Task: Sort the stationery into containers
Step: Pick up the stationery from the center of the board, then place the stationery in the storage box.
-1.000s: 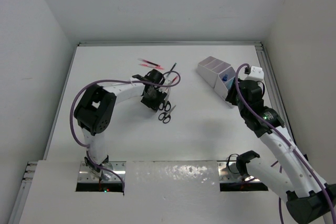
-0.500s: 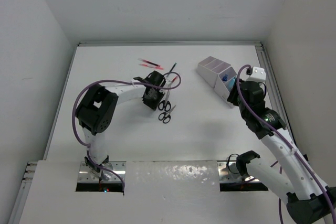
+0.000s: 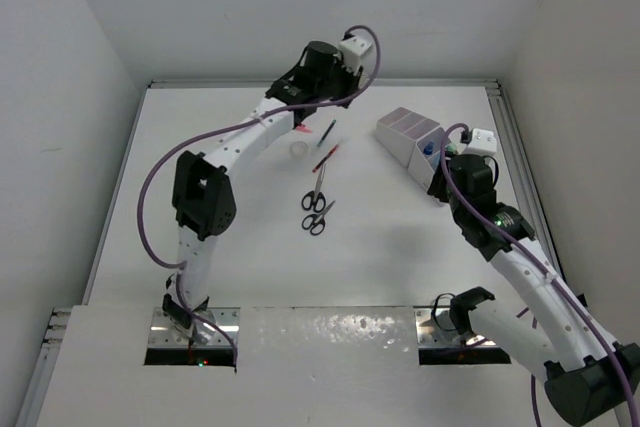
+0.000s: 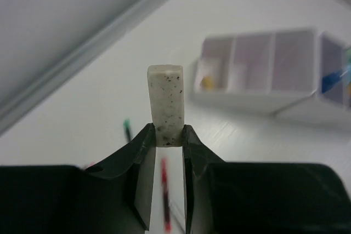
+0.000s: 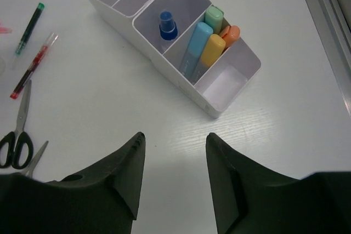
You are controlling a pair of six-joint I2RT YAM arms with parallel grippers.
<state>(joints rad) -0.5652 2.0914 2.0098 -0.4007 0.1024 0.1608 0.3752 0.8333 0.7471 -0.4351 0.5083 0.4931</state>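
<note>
- left gripper [image 4: 166,135]: raised high over the far side of the table [image 3: 400,247], jaws clamped on the lower end of a speckled beige eraser [image 4: 165,100] that stands upright between them. this piece is lifted but not yet in any compartment.
- tape ring [image 3: 298,149]: lies on the table below the left arm, unsorted.
- pens: a green-black pen [image 5: 30,26] and a red pen [image 5: 34,64] lie just beside each other on the table, well apart from the organiser. 2 more, a red-black one and a pink one, lie under the left arm. all 4 are left to do.
- scissors: 2 black-handled pairs, 1 [image 3: 318,187] near the pens and 1 [image 3: 320,219] just nearer the arms. neither is sorted.
- organiser [image 5: 164,67]: 1 compartment holds the blue-capped bottle [image 5: 167,26]; the next holds 4 pastel capsules, blue [image 5: 194,47], yellow [image 5: 211,50], green [image 5: 215,17] and orange [image 5: 231,32]. the end compartment beside them looks bare. the left wrist view shows something yellow in another compartment, too blurred to name.
- right gripper [image 5: 175,138]: hovers near the organiser with its jaws apart and nothing between them.
- judgement: about half done. bottle and capsules are in; the eraser is on its way; tape ring, 4 pens and 2 scissors are left.
</note>
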